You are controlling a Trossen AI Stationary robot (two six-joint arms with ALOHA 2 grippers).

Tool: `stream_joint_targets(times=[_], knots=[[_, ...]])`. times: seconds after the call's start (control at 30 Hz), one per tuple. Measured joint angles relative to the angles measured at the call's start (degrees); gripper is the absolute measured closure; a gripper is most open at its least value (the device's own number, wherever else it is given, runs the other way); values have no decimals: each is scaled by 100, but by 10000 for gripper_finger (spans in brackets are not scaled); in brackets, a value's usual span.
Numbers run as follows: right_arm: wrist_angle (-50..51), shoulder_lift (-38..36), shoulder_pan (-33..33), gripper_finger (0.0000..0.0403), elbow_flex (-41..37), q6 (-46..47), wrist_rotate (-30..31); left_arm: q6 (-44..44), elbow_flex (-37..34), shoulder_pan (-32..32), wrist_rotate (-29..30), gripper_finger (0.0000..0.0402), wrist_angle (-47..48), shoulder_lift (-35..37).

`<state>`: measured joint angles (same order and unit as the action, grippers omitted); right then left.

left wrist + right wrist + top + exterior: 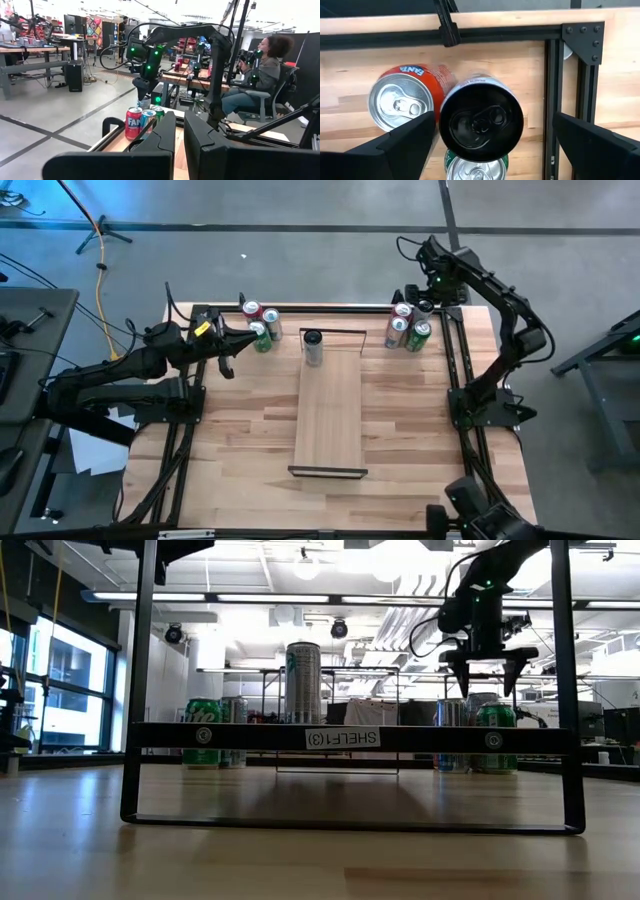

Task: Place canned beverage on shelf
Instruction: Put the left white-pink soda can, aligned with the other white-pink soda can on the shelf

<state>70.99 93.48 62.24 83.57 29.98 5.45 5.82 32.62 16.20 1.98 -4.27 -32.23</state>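
Note:
The shelf (328, 415) is a long pale board with dark end frames, lying mid-table. A tall silver can (313, 348) (303, 682) stands upright on its far end. My right gripper (417, 300) (490, 668) hangs open, pointing down, above a cluster of cans (408, 328) at the far right. In the right wrist view its fingers (493, 122) stand either side of a black-topped can (481, 125) below them, apart from it; an orange Fanta can (400, 102) and a green can (476, 170) stand next to it. My left gripper (235, 345) (179, 145) is shut, level, at the far left.
A second cluster of cans (262, 325) stands at the far left, just beyond my left gripper. Dark rails (455, 360) frame the table's sides and far edge. Bare tabletop (410, 430) lies on both sides of the shelf. A person (260, 75) sits beyond the table.

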Motion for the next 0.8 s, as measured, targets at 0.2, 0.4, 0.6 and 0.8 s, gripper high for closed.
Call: stream_joint_targets(times=[0.2, 0.4, 0.6, 0.8], knots=[[62, 200, -2, 15, -7, 118, -16, 0, 0, -1, 10, 401, 0, 0], [55, 205, -2, 15, -7, 105, -43, 0, 0, -1, 17, 402, -4, 0], [38, 218, -2, 25, -7, 103, -273, 0, 0, 1, 28, 402, -7, 0], [-39, 221, 2, 38, -7, 105, -250, 0, 0, 1, 44, 401, -7, 0]])
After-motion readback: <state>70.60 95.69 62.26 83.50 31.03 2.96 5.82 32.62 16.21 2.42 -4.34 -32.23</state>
